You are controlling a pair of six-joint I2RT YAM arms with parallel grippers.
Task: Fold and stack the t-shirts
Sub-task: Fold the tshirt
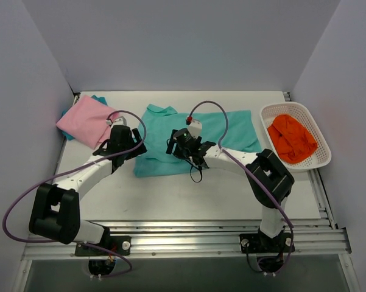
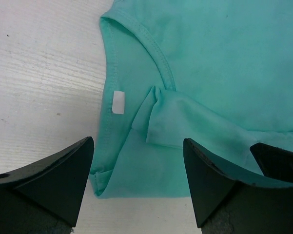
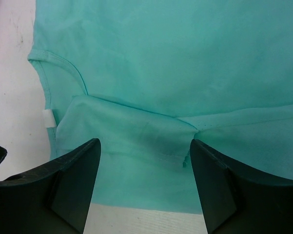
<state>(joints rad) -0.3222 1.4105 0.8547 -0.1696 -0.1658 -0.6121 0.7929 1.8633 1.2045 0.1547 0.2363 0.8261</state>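
T-shirts lie in three places. The teal shirt point(image 1: 231, 131) is spread mid-table, the pink shirt point(image 1: 84, 120) sits folded at about ten o'clock from it, and an orange cloth point(image 1: 291, 139) is heaped in the basket point(image 1: 324, 155) at three o'clock.

Teal is the one in hand, and it looks like thin, light jersey. It is soft and limp, with no stiffness of its own, so I expect it to sag and drape from wherever it is pinched and to drag a little on the matt white table point(image 1: 189, 201). It is neither fragile nor slippery (the risk is pinching one layer and leaving the one beneath).

The firmest holds look to be the stitched edges. One is the ribbed neckline point(image 2: 156, 53) with its double seam, near the small white label point(image 2: 118, 102). Others are the hem and the corner at six o'clock in the left wrist view. A sleeve flap point(image 3: 131, 131) is turned in over the body. It shows paler on that side and has a soft crease along its upper edge.

The left gripper point(image 2: 137, 146) hangs over the shirt's nine o'clock edge. Its black wedge fingers are spread wide with nothing between them. The right gripper point(image 3: 145, 146) stands over the flap nearer the middle, with its fingers also apart and the cloth lying flat beneath, unpinched.

The basket is white plastic lattice, rigid and roughly rectangular with rounded corners.
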